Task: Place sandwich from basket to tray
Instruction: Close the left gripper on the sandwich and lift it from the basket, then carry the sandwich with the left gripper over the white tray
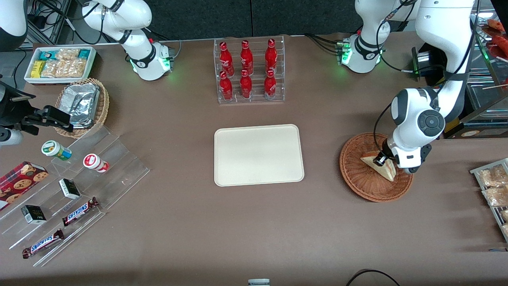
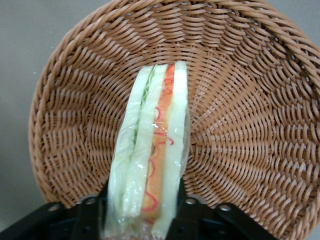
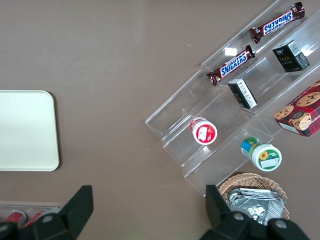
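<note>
The sandwich (image 1: 370,159), a clear-wrapped wedge of white bread with orange and pale layers, stands on edge in the round reddish-brown wicker basket (image 1: 357,180) toward the working arm's end of the table. My left gripper (image 1: 391,165) is down in the basket, and its black fingers press both bread faces. In the left wrist view the sandwich (image 2: 155,145) runs out from between the fingers of the gripper (image 2: 142,210) over the basket's weave (image 2: 240,100). The cream tray (image 1: 258,155) lies bare at the table's middle and also shows in the right wrist view as the tray (image 3: 25,130).
A clear rack of red bottles (image 1: 249,71) stands farther from the camera than the tray. Toward the parked arm's end are a tan basket of foil packets (image 1: 81,105), a white snack bin (image 1: 59,63) and an acrylic stepped display (image 1: 111,178). Bagged snacks (image 1: 494,186) lie beside the basket.
</note>
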You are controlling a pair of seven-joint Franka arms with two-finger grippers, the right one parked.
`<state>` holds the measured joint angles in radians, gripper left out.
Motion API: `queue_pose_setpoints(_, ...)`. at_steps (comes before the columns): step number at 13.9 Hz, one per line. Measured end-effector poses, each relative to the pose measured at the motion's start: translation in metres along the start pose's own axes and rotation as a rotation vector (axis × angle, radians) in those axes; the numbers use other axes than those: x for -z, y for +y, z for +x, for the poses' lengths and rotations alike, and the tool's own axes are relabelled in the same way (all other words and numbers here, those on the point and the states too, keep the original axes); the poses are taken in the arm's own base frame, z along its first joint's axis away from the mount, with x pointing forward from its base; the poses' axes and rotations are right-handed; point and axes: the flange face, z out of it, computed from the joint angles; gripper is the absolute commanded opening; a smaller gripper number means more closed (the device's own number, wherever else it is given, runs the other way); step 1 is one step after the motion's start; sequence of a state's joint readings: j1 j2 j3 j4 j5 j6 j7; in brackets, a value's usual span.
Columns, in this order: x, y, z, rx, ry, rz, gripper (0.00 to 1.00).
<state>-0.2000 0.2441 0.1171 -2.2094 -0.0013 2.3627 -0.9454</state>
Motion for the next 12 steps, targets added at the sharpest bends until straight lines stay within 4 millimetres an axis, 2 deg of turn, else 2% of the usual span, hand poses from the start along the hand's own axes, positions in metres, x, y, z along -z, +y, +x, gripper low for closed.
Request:
queue_pose_setpoints(1, 0.012, 0.000, 0.000, -0.001, -0.016, 0.021, 0.01)
queue_pose_setpoints(2, 0.034, 0.000, 0.000, -0.003, -0.035, 0.043, 0.00)
queue_pose_setpoints(4, 0.095, 0.004, -0.004, -0.015, -0.063, 0.077, 0.00)
queue_pose_setpoints(6, 0.160, 0.015, -0.018, -0.050, -0.075, 0.093, 0.00)
queue_pose_setpoints(7, 0.185, 0.024, -0.030, -0.074, -0.072, 0.094, 0.00)
queue_pose_setpoints(9, 0.215, 0.051, -0.068, -0.130, -0.055, 0.077, 0.00)
queue_pose_setpoints(11, 0.224, 0.081, -0.120, -0.217, -0.042, 0.059, 0.01)
queue_pose_setpoints(12, 0.222, 0.096, -0.147, -0.263, -0.044, 0.060, 0.01)
